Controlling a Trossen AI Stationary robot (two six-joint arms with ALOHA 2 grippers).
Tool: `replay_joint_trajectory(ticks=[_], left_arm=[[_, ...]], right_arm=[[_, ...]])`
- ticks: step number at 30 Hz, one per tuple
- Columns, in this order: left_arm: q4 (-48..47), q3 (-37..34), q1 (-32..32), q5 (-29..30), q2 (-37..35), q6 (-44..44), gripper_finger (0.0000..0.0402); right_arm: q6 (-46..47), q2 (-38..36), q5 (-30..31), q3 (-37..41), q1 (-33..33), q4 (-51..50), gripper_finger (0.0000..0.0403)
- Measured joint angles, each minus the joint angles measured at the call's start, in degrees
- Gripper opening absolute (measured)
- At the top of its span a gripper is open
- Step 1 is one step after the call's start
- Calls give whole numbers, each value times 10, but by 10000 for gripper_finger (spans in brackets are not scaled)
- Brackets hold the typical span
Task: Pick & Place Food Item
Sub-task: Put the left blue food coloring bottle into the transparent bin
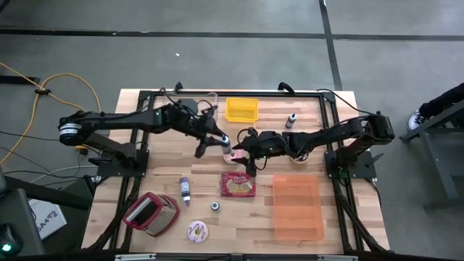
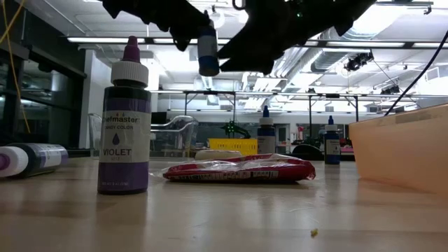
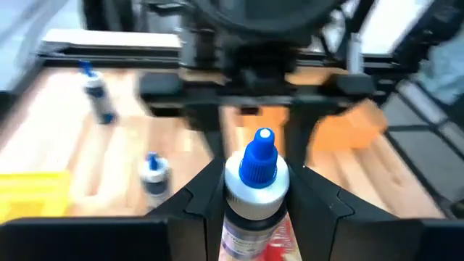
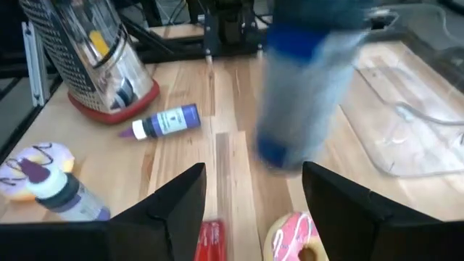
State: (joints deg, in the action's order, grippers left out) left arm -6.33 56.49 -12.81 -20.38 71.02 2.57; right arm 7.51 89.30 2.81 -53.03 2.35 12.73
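Left gripper (image 3: 257, 206) clamps the blue-capped clear dropper bottle (image 3: 255, 190) above mid-table, right gripper (image 4: 254, 199) spread empty beside it, while the low view shows the violet bottle (image 2: 124, 126) fronting the red snack packet (image 2: 238, 170).

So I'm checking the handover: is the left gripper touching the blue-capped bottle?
Touching. In the left wrist view the left gripper has both fingers pressed against the sides of the blue-capped bottle, with no gap on either side.
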Motion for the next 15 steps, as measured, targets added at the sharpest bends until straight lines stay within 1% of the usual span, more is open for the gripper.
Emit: replay_joint_trajectory(ticks=[6, 11, 13, 15], left_arm=[[-10, 0, -58, 6, -30, -12, 114], [-60, 0, -106, 65, -31, -25, 115], [-65, 0, -119, 95, -30, -26, 115], [-67, 0, -127, 113, -29, -26, 116]], right_arm=[[10, -3, 0, 0, 1, 1, 217], [17, -3, -16, 0, 1, 3, 215], [17, -3, -16, 0, 4, 1, 214], [17, -3, -16, 0, 6, 2, 213]])
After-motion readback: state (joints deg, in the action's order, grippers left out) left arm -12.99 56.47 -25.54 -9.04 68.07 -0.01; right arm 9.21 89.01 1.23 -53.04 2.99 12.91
